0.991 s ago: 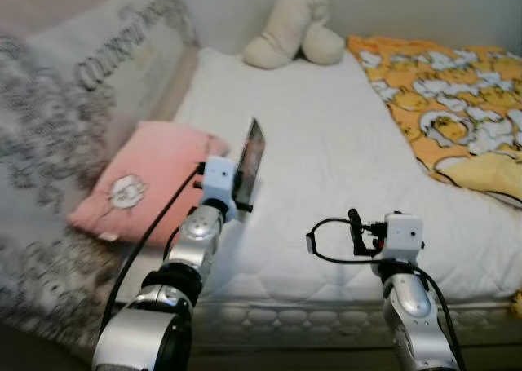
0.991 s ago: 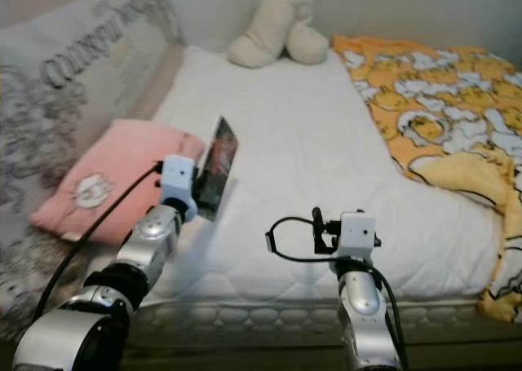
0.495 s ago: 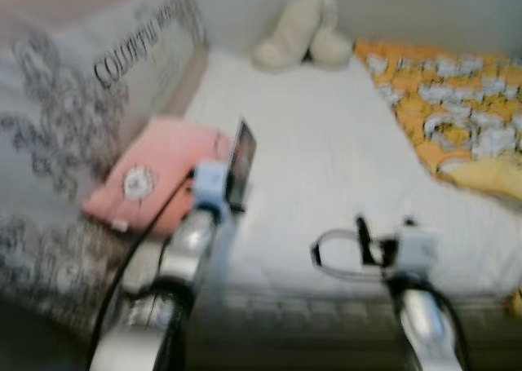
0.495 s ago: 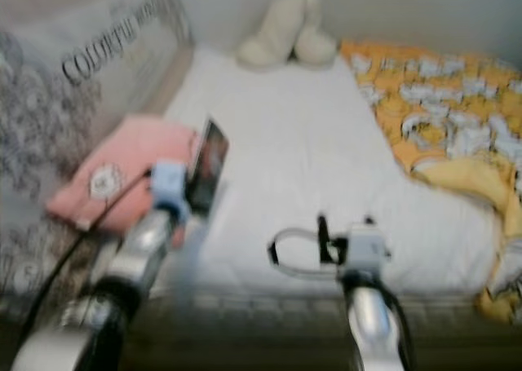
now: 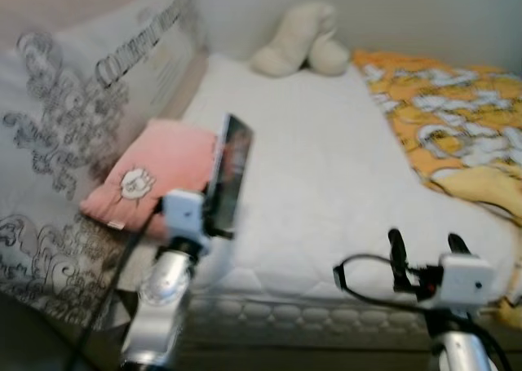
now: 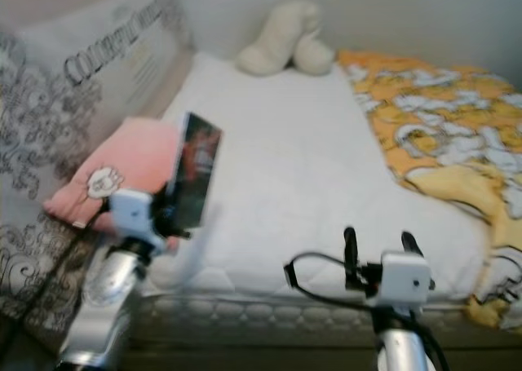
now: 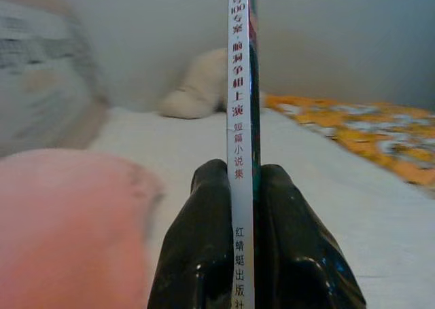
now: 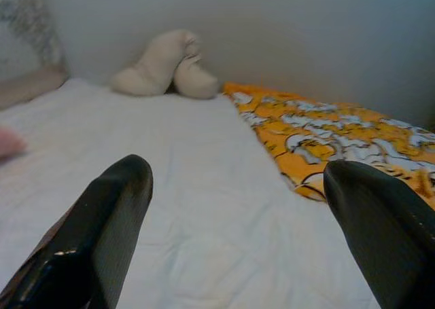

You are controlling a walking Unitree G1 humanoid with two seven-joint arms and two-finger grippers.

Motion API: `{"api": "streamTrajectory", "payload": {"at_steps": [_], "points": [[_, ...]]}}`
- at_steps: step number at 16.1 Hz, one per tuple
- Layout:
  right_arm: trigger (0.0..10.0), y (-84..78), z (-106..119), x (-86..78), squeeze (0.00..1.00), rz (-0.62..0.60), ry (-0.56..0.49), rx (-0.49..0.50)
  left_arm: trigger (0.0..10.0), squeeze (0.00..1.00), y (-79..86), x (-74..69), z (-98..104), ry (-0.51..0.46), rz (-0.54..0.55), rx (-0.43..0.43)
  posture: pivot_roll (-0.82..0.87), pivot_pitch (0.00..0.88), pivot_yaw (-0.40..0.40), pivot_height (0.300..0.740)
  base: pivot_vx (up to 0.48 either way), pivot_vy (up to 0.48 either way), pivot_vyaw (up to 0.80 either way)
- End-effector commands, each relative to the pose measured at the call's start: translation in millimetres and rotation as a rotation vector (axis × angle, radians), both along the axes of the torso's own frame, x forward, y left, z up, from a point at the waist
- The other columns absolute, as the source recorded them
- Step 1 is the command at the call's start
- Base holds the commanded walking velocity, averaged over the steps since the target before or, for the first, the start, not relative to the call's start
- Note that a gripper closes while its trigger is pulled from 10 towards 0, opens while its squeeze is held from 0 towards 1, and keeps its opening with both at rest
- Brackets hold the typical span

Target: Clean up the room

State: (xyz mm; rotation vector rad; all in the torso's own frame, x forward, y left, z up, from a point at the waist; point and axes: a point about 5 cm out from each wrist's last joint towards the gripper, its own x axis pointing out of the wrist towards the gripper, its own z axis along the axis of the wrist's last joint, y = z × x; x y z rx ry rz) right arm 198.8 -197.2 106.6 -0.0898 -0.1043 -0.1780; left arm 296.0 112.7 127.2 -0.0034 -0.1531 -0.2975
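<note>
My left gripper (image 5: 218, 216) is shut on a thin book (image 5: 227, 172) with a dark cover, held upright on edge above the bed's near left part. In the left wrist view the book's white spine (image 7: 242, 119) with red and black characters stands between the two black fingers (image 7: 197, 255). A pink pillow (image 5: 155, 174) lies just left of the book. My right gripper (image 5: 422, 247) hangs open over the bed's front edge, nothing between its fingers (image 8: 109, 221).
A white mattress (image 5: 318, 159) lies ahead. A cream plush toy (image 5: 298, 38) sits at the far end by the wall. An orange patterned blanket (image 5: 444, 122) covers the right side. A large grey patterned pillow (image 5: 73, 110) leans at the left.
The camera has shifted, and the picture is blurred. My left gripper with the book sits lower and further left in view; my right gripper sits lower and further right. The bed's items have not moved.
</note>
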Motion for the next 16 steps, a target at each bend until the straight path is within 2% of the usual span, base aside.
{"api": "streamTrajectory", "payload": {"at_steps": [1, 2, 5, 7, 9, 10, 11, 12, 13, 15, 16], "points": [[10.0, 2.3, -1, 11.3, 0.00, 0.012, 0.015, -0.003, 10.0, 0.00, -3.3, 4.3, 11, -0.034, 0.005, -0.012, 0.07, 0.000, 0.007, 0.740, 0.480, 0.000, 0.00], [10.0, 4.7, -3, 17.5, 0.00, 0.042, 0.024, -0.013, 10.0, 0.00, -4.8, 10.6, 12, -0.027, 0.005, -0.005, 0.06, 0.000, 0.015, 0.740, 0.480, 0.000, 0.00], [10.0, -8.5, -4, 22.8, 0.00, 0.029, 0.039, -0.043, 10.0, 0.00, 7.2, 20.4, 9, 0.014, 0.046, 0.003, 0.05, 0.000, 0.017, 0.740, 0.480, 0.000, 0.00], [10.0, -9.1, -4, 25.1, 0.00, 0.024, 0.043, -0.042, 10.0, 0.00, 6.0, 26.4, 8, 0.028, 0.049, 0.010, 0.04, 0.000, 0.018, 0.740, 0.480, 0.000, 0.00], [10.0, -1.0, -5, 27.1, 0.00, 0.049, 0.048, -0.029, 10.0, 0.00, -2.4, 37.0, 11, 0.050, 0.031, -0.012, 0.04, 0.000, 0.014, 0.740, 0.480, 0.000, 0.00], [10.0, 4.3, -5, 24.1, 0.00, 0.076, 0.052, -0.033, 10.0, 0.00, -15.7, 49.6, 18, 0.071, -0.018, -0.025, 0.03, 0.000, -0.001, 0.740, 0.000, 0.000, 0.00], [10.0, 5.2, -6, 20.6, 0.00, 0.081, 0.061, -0.030, 10.0, 0.00, -28.7, 56.7, 26, 0.078, -0.084, -0.058, 0.03, 0.000, -0.012, 0.740, 0.000, 0.000, 0.00], [10.0, 6.0, -9, 14.1, 0.00, 0.088, 0.087, -0.024, 10.0, 0.00, -50.1, 66.4, 39, 0.081, -0.160, -0.103, 0.02, 0.015, -0.019, 0.740, 0.000, 0.000, 0.00], [10.0, 6.4, -11, 10.8, 0.00, 0.091, 0.104, -0.021, 10.0, 0.00, -63.2, 70.6, 41, 0.110, -0.207, -0.119, 0.01, 0.033, -0.023, 0.740, 0.000, 0.000, 0.00], [10.0, 5.2, -12, -4.3, 0.00, 0.103, 0.146, -0.031, 10.0, 0.00, -106.5, 73.1, 37, 0.255, -0.352, -0.211, -0.04, 0.098, -0.042, 0.740, 0.000, 0.000, 0.00], [10.0, 0.1, -9, -17.1, 0.00, 0.104, 0.175, -0.049, 10.0, 0.00, -133.3, 65.5, 31, 0.391, -0.460, -0.346, -0.10, 0.156, -0.069, 0.740, 0.000, 0.000, 0.00]]}}
